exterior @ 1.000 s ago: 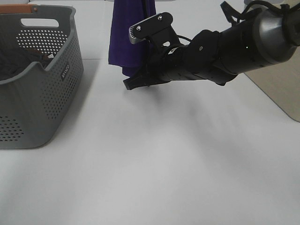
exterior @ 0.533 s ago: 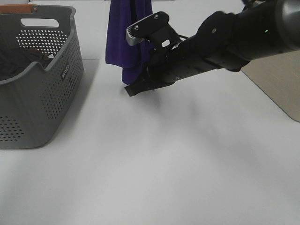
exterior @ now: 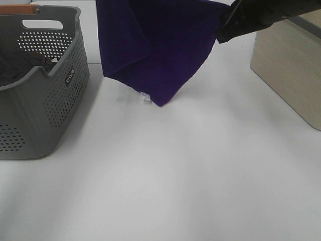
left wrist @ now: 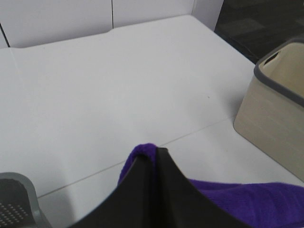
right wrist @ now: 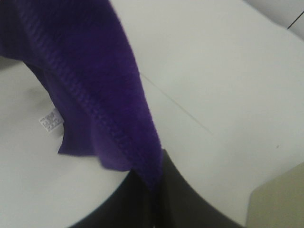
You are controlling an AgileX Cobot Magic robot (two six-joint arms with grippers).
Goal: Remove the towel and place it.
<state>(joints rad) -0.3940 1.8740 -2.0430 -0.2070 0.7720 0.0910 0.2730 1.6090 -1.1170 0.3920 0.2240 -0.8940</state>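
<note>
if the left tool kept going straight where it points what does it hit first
Past the towel it pinches, the left tool likely meets the white table; the beige bin sits aside.

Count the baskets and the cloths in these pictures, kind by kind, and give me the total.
Baskets: 2, the grey basket and the beige basket.
Cloths: 2, the purple towel and the dark cloth lying in the grey basket.
Total: 4.
</note>
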